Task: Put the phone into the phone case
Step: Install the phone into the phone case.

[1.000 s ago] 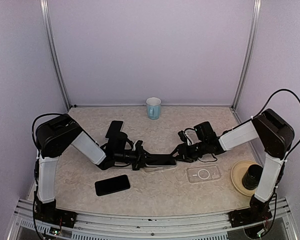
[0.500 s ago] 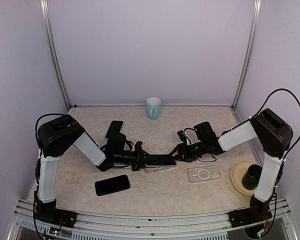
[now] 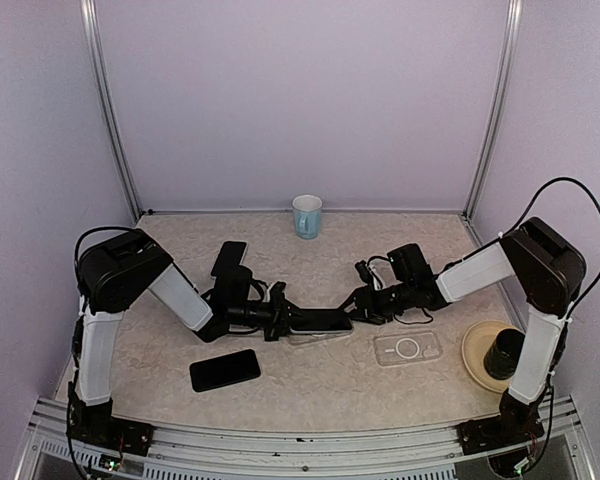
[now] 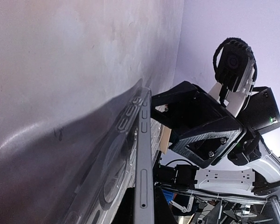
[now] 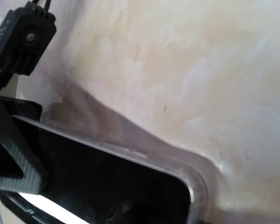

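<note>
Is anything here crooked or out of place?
At the centre, the black phone is only half seated in its clear plastic case: the right wrist view shows one corner tucked in, but the left wrist view shows the case gaping away from the phone's silver edge. Nothing looks spilled or broken.

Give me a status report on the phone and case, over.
Left gripper shut at one end of the phone; right gripper at the other, grip unclear. Clear phone case wraps one corner. Second clear case lies apart.

table (image 3: 310,390): beige, marbled
mug (image 3: 307,216): pale blue
phone (image 3: 320,320): black, silver edge
phone case (image 4: 107,177): clear
plate (image 3: 472,358): tan
</note>
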Controlling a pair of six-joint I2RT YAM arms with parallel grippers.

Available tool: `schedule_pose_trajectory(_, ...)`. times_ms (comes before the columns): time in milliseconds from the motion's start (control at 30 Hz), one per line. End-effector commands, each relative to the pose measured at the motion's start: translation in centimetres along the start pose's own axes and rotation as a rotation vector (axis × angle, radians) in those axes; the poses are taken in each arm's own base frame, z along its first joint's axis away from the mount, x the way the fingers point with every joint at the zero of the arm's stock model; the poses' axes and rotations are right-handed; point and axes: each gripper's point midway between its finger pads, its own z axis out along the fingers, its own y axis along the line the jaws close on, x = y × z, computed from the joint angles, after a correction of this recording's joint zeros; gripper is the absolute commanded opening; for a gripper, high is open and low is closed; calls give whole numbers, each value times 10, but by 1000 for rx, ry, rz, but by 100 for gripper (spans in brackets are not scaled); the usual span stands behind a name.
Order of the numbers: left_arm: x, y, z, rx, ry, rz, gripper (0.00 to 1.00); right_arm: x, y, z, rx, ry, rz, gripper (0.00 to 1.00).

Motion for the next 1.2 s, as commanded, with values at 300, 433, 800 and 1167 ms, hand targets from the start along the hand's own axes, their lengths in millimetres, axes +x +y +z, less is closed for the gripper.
schedule_pose_trajectory(300, 9, 48, 4, -110, 12, -5, 0, 19, 30, -1, -79, 49, -18, 52)
schedule_pose_trajectory(433, 4, 47, 0, -135, -13, 32, 0, 15, 34, -9, -79, 34, -19, 52)
schedule_pose_trajectory(800, 6, 46, 5, -133, -28, 51, 0, 20, 53, -7, -140, 47, -6, 52)
schedule_pose_trajectory(1167, 6, 34, 0, -70, -24, 90, 0, -5, 56, -36, -74, -31, -75, 54)
